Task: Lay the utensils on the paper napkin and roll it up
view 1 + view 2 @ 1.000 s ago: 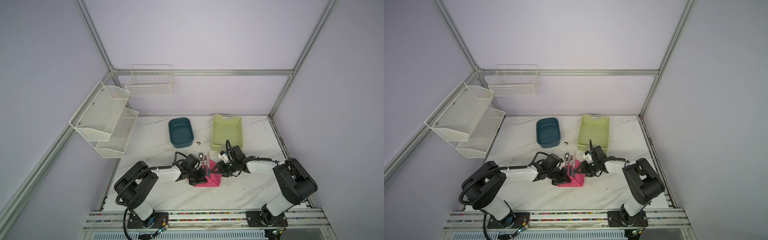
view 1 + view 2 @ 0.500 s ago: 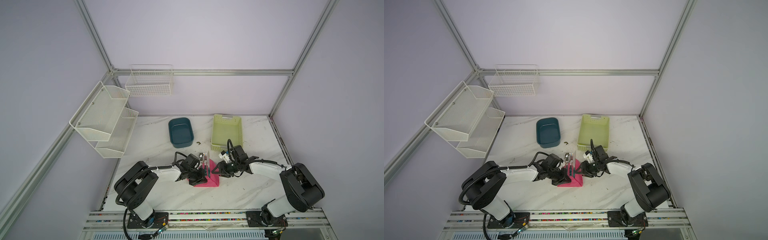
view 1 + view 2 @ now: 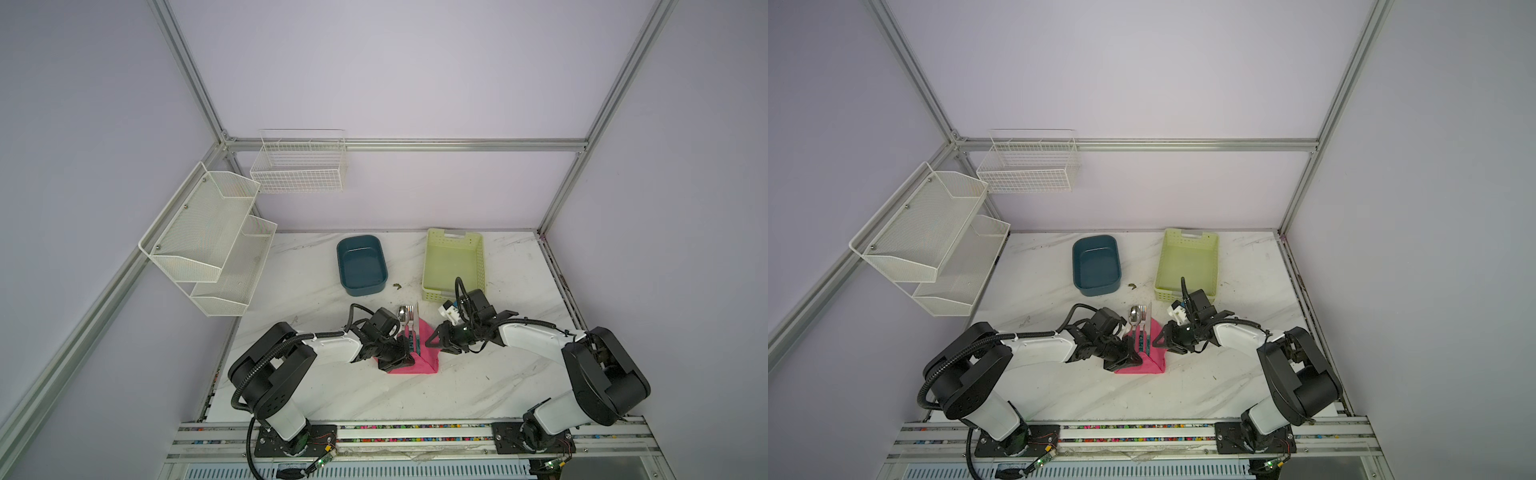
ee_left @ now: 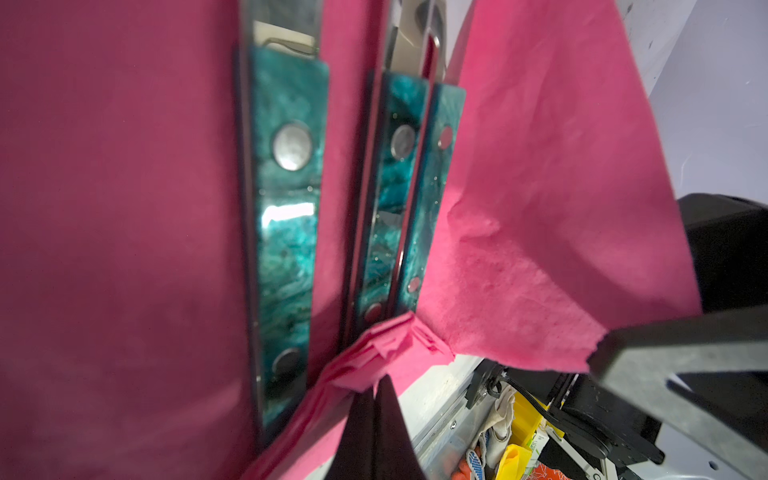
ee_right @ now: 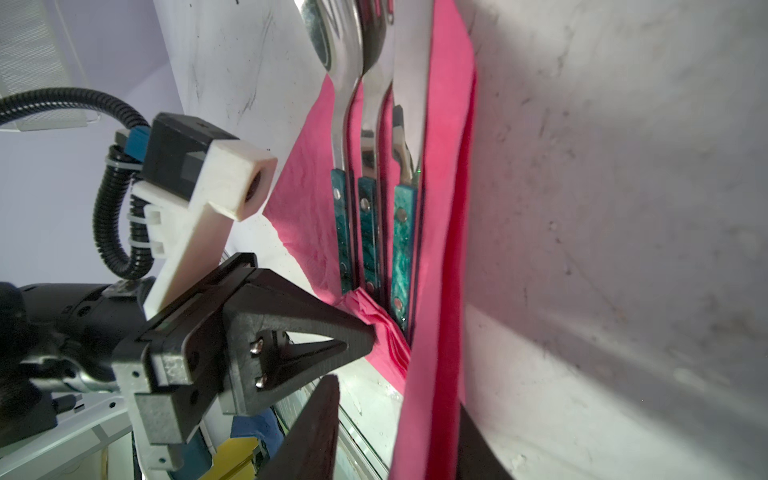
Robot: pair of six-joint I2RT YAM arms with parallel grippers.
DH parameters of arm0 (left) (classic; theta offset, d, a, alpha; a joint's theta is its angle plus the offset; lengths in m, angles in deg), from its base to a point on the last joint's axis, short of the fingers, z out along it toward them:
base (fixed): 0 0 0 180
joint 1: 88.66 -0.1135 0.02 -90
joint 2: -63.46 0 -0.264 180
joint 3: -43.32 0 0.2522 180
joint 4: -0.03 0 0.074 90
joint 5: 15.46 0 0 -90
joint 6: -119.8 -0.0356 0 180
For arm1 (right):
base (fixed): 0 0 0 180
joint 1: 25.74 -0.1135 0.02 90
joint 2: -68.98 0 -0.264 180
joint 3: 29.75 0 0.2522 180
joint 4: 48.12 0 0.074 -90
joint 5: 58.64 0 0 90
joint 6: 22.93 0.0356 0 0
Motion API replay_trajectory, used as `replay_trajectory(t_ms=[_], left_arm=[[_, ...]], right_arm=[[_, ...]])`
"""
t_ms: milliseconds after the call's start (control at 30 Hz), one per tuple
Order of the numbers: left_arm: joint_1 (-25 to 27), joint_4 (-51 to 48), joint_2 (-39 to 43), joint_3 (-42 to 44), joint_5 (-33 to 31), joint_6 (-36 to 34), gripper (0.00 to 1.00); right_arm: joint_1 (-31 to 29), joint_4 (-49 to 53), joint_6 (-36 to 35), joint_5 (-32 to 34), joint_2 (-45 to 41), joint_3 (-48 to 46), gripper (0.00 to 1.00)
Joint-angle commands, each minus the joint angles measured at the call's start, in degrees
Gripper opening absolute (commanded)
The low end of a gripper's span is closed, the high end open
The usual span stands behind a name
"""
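The pink paper napkin (image 3: 430,360) (image 3: 1153,360) lies at the table's front middle. The utensils rest on it side by side, teal handles on the paper: spoon (image 5: 344,95), fork (image 5: 373,108) and knife (image 5: 409,83), their silver heads (image 3: 405,316) (image 3: 1138,314) past the far edge. My left gripper (image 4: 376,388) (image 3: 405,355) is shut on the bunched near edge of the napkin (image 4: 104,208). My right gripper (image 5: 395,399) (image 3: 430,343) is open. The napkin's raised right flap (image 4: 540,199) stands between its fingers (image 5: 320,432), close to one of them.
A teal tub (image 3: 361,282) and a pale green basket (image 3: 432,291) stand behind the napkin, the basket just behind my right wrist. White wire racks (image 3: 208,237) (image 3: 299,166) hang on the left and back walls. A small dark scrap (image 3: 397,286) lies between tub and basket.
My right arm's elbow has swung outward to the right and its jaws have narrowed around the napkin's right flap. The left gripper has kept its hold and place.
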Motion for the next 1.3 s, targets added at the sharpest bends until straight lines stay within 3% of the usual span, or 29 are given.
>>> replay_trajectory(t_ms=[0, 533, 867, 1267], left_arm=[[-0.43, -1.71, 0.04, -3.12, -1.07, -1.14, 0.00], [-0.52, -1.18, -0.19, -2.68, -1.10, -0.96, 0.00], [-0.46, -0.92, -0.74, -2.54, -0.98, -0.96, 0.00], [-0.57, -0.74, -1.11, -2.72, -0.62, -0.96, 0.00]], right_arm=[[-0.06, 5.90, -2.09, 4.95, -1.61, 2.31, 0.39], [-0.06, 17.39, -4.91, 14.59, -5.41, 6.19, 0.25], [-0.14, 17.40, -2.84, 12.06, -6.52, 7.50, 0.11], [-1.10, 14.08, 5.73, 8.17, -5.28, 8.16, 0.07]])
